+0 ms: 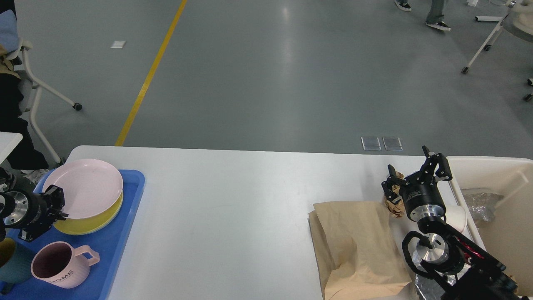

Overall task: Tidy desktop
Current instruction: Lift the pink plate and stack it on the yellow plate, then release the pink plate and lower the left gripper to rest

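1. So, the desktop is the big white tabletop filling the lower half of the head view, with grey floor beyond its far edge.
2. On its left end sits a blue tray. In it, a pink plate sits on top of a yellow plate, slightly tilted. A pink mug marked HOME stands nearer the camera, and a dark teal cup is at the frame's edge.
3. The left gripper is right at the pink plate's near-left rim. Fingers look pinched close on that rim, so I'd say it's got hold of the plate.
4. On the right end of the desktop lies a brown paper bag, flat and creased.
5. The right gripper hangs just past the bag's far corner, fingers spread wide apart. A crumpled brown paper wad sits right beside it, not clamped.
6. A cream-white bin stands at the desktop's right edge, with some clear crinkled plastic inside.
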